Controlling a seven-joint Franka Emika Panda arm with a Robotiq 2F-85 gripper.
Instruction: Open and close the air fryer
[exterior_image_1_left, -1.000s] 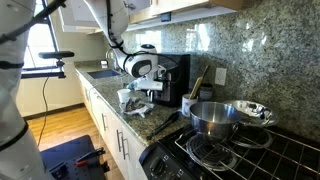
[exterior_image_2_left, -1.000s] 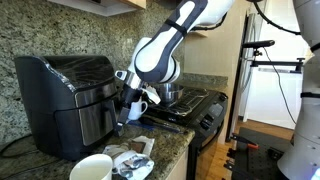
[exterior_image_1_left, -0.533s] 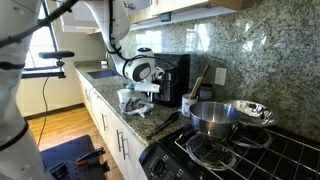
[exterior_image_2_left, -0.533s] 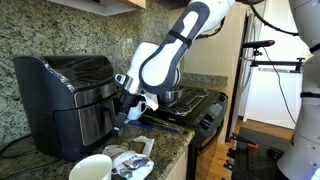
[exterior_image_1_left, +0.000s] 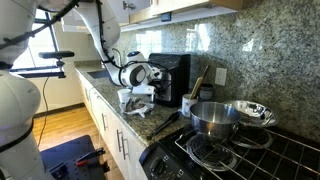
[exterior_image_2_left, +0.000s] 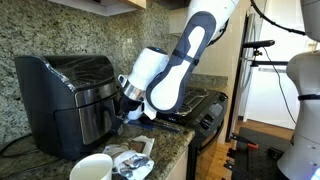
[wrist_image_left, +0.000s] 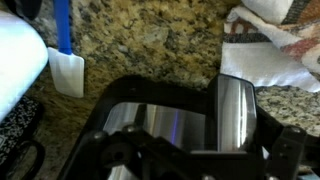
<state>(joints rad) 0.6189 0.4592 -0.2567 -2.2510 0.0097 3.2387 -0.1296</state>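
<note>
The air fryer (exterior_image_2_left: 62, 95) is a tall glossy black box with silvery trim, standing on the granite counter against the backsplash; it also shows in an exterior view as the air fryer (exterior_image_1_left: 175, 75). Its front drawer looks pushed in. My gripper (exterior_image_2_left: 125, 102) hangs right in front of the drawer, at the height of its handle, jaws open and nothing held. In an exterior view the gripper (exterior_image_1_left: 147, 90) sits just before the fryer's front. The wrist view shows the granite counter, the fryer's silvery drawer front (wrist_image_left: 150, 125) and its upright handle (wrist_image_left: 236, 108); my own fingers show clearly in its lower part.
A shiny steel pot (exterior_image_1_left: 213, 118) stands on the stove beside the fryer. A white mug (exterior_image_2_left: 92, 168) and a crumpled cloth (exterior_image_2_left: 132, 160) lie at the counter's front; another mug (exterior_image_1_left: 125, 98) sits near the gripper. A blue-handled white spatula (wrist_image_left: 65, 60) rests on the granite.
The arm has swung over and the wrist has turned, bringing the gripper slightly closer to the fryer's drawer front. The jaws stayed open. The fryer has not moved.
</note>
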